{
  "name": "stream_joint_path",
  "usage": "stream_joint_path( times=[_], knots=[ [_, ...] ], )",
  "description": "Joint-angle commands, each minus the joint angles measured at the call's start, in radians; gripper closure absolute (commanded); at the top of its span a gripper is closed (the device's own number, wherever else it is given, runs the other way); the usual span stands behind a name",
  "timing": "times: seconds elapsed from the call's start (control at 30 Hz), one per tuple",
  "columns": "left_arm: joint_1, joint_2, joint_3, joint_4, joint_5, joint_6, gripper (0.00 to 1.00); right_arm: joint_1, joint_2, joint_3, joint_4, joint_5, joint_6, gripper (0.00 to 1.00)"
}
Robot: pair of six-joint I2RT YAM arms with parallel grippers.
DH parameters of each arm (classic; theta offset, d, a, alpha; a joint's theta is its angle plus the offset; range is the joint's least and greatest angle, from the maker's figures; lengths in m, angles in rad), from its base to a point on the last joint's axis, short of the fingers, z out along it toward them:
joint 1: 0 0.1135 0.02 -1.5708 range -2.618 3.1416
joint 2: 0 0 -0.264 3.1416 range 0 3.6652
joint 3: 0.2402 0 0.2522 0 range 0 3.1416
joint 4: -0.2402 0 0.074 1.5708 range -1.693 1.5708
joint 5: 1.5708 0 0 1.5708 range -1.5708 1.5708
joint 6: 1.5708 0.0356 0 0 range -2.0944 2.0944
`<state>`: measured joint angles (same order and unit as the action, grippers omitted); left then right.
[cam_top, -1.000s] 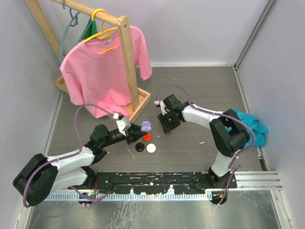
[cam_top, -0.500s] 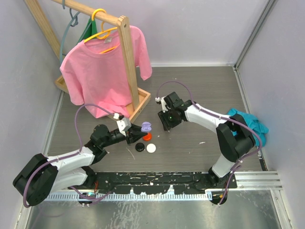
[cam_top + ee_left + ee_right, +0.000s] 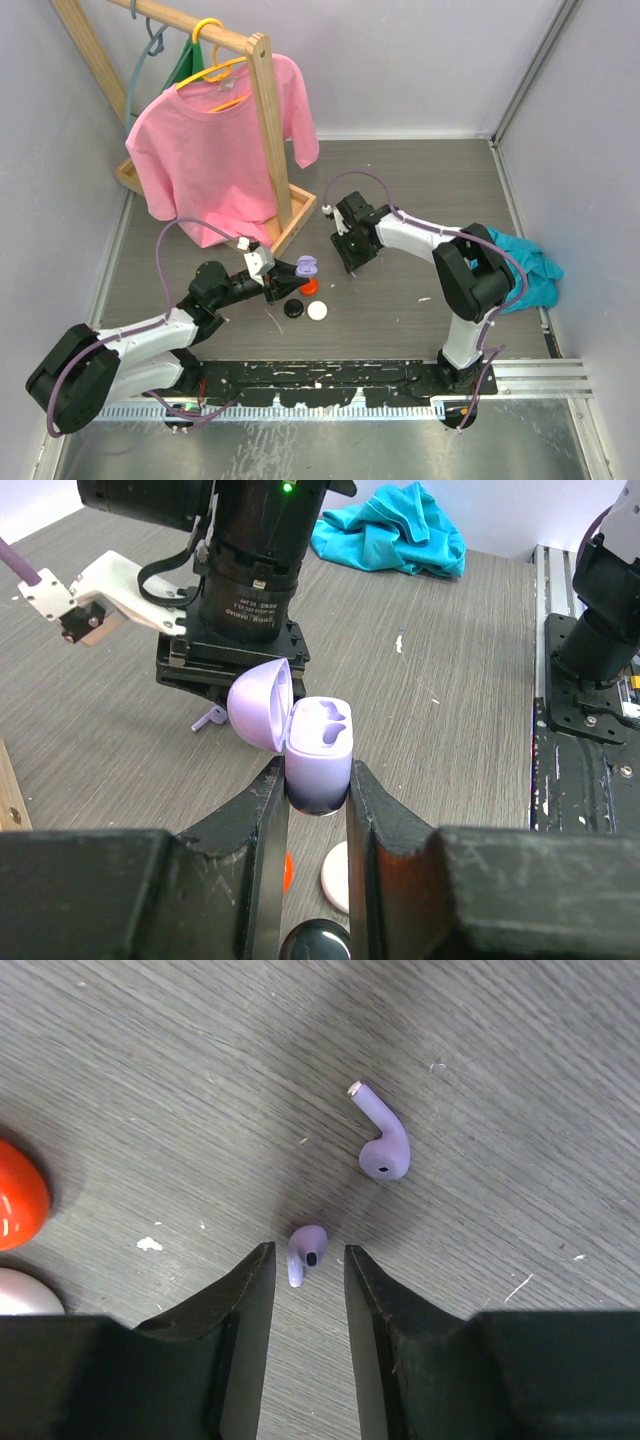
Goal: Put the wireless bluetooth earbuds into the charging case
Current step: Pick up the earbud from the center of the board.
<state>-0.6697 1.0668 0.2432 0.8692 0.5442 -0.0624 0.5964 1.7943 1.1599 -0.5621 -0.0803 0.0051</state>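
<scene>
My left gripper (image 3: 317, 780) is shut on the purple charging case (image 3: 318, 752) and holds it above the table with its lid (image 3: 260, 702) open and both sockets empty; it also shows in the top view (image 3: 307, 265). My right gripper (image 3: 307, 1251) is open, pointing down at the table just beyond the case (image 3: 347, 256). One small purple earbud (image 3: 304, 1246) lies on the table between its fingertips, not gripped. A second purple earbud (image 3: 385, 1146) lies a little farther on.
An orange-red round case (image 3: 309, 287), a black one (image 3: 293, 308) and a white one (image 3: 317, 310) lie under and near my left gripper. A wooden rack (image 3: 270, 120) with a pink shirt (image 3: 215, 150) stands at the back left. A teal cloth (image 3: 535, 265) lies at the right.
My right arm has swung and its gripper has shifted slightly back and left over the purple earbuds. My left arm has held still with the case.
</scene>
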Motion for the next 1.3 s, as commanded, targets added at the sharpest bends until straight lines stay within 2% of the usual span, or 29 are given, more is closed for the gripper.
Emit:
stream_joint_path(
  times=[0.0, 0.17, 0.43, 0.57, 0.67, 0.93, 1.27],
  knots=[
    [-0.003, -0.021, 0.03, 0.032, -0.001, 0.008, 1.0, 0.006, 0.018, 0.052, -0.014, 0.028, -0.009, 0.63],
    [-0.003, -0.015, 0.031, 0.031, -0.001, 0.008, 1.0, 0.008, 0.054, 0.061, -0.029, 0.05, -0.015, 0.67],
    [-0.003, -0.014, 0.033, 0.03, 0.002, 0.009, 1.0, 0.014, 0.097, 0.074, -0.056, 0.083, -0.024, 0.68],
    [-0.002, -0.014, 0.033, 0.028, 0.002, 0.007, 1.0, 0.016, 0.085, 0.074, -0.067, 0.091, -0.025, 0.78],
    [-0.003, -0.017, 0.032, 0.03, -0.003, 0.006, 1.0, 0.019, 0.037, 0.059, -0.045, 0.064, -0.019, 0.82],
    [-0.003, -0.037, 0.003, 0.078, -0.061, -0.005, 1.0, 0.029, -0.162, 0.005, 0.04, -0.032, 0.001, 0.82],
    [-0.003, -0.055, -0.027, 0.125, -0.109, -0.011, 1.0, 0.088, -0.435, -0.091, 0.217, -0.052, 0.075, 0.86]
  ],
)
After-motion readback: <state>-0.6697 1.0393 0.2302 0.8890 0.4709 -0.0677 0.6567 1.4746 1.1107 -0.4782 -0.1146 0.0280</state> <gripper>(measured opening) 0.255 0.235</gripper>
